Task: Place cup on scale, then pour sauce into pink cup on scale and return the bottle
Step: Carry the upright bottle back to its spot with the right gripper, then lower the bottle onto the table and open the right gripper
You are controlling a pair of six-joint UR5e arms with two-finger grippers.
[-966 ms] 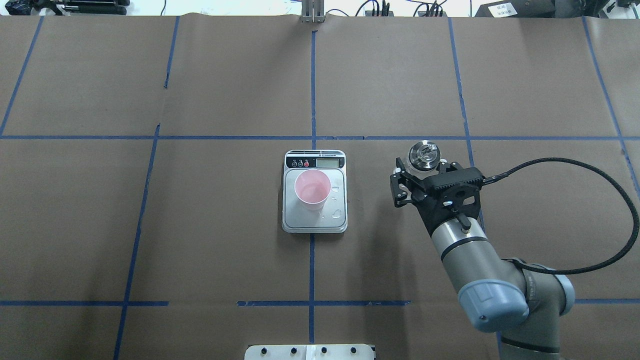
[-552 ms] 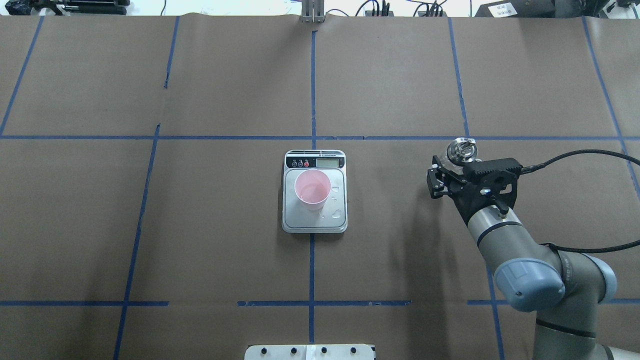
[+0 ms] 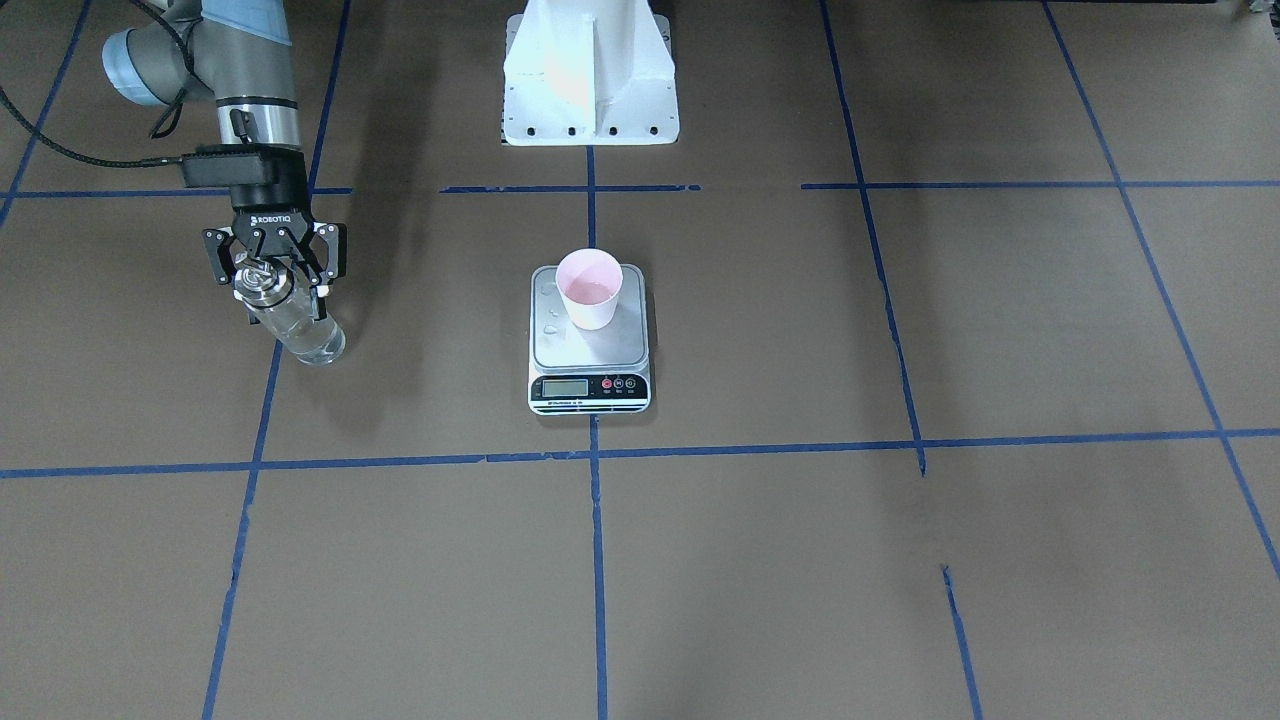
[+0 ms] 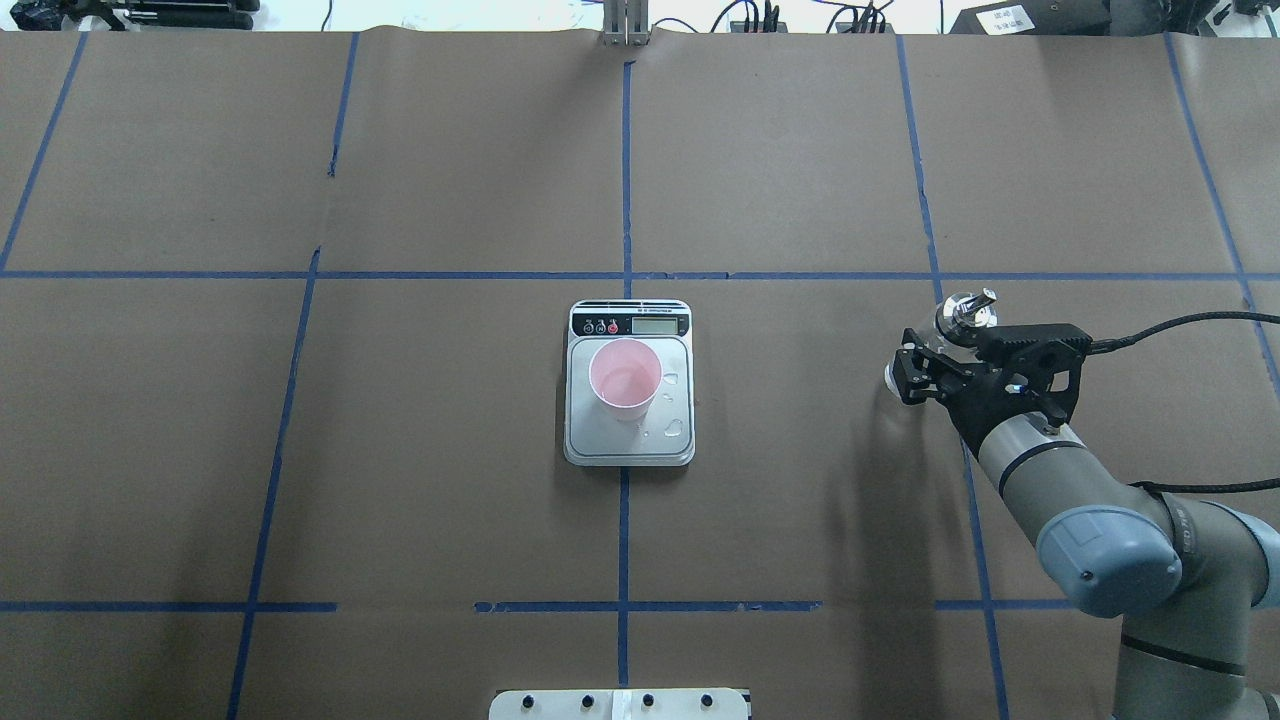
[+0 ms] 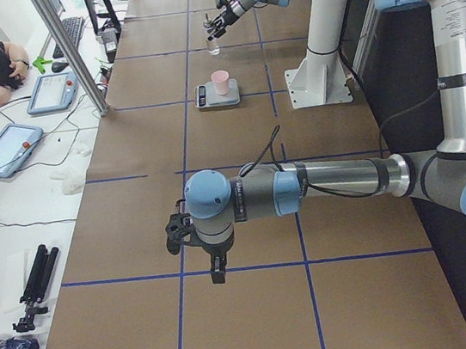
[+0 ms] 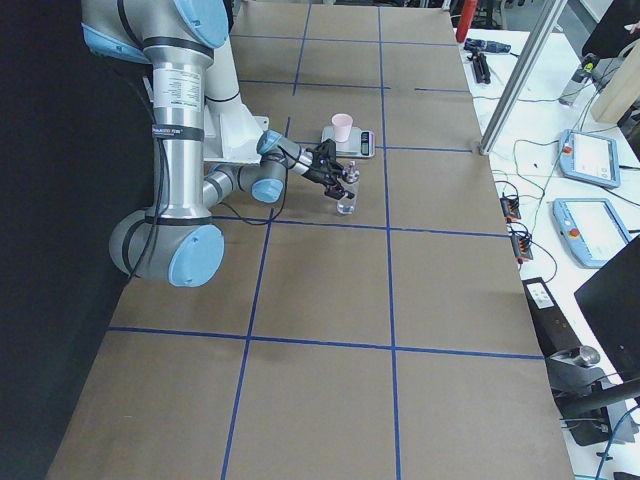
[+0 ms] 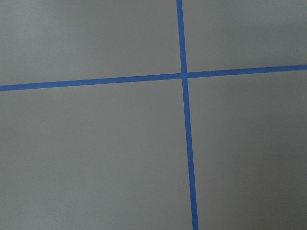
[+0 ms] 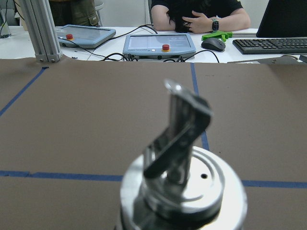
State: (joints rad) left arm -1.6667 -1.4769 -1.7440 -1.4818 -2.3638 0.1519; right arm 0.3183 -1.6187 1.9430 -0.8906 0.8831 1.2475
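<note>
The pink cup [image 4: 625,374] stands upright on the scale [image 4: 630,443] at the table's middle, with a little clear liquid in it; it also shows in the front view [image 3: 590,288] on the scale [image 3: 590,352]. My right gripper [image 4: 922,366] is shut on the clear glass bottle [image 3: 297,328], far to the right of the scale. The bottle is tilted, its base at or just above the table. Its metal spout [image 8: 182,127] fills the right wrist view. My left gripper [image 5: 180,231] shows only in the exterior left view, so I cannot tell its state.
Water drops [image 4: 676,427] lie on the scale's platform beside the cup. The white robot base [image 3: 590,70] stands at the table's near edge. Tablets and a keyboard [image 8: 268,44] lie past the far edge. Blue tape lines cross the brown table cover.
My right gripper has carried the bottle to the right, further from the scale, and lower toward the table. The cup and scale have not moved.
</note>
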